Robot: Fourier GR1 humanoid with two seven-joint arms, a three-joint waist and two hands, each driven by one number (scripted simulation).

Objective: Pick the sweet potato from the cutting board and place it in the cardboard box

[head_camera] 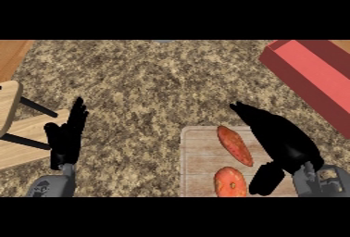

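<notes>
At the lower centre of the frame, a rounded orange-red vegetable (230,182) was seen at the near edge of the pale wooden cutting board (198,157). Just beyond it, the elongated orange sweet potato (234,145) was laid slantwise on the same board. The right robot hand (285,143) was held just beside it, fingers straight, nothing gripped. At the left, the left robot hand (66,134) was held open, fingers up, over the speckled granite surface (150,83). The red rectangular box (311,74) was set at the upper right, well apart from the board.

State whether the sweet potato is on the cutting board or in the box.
On the cutting board: the sweet potato lies there beside the open right robot hand, outside the red box.
</notes>
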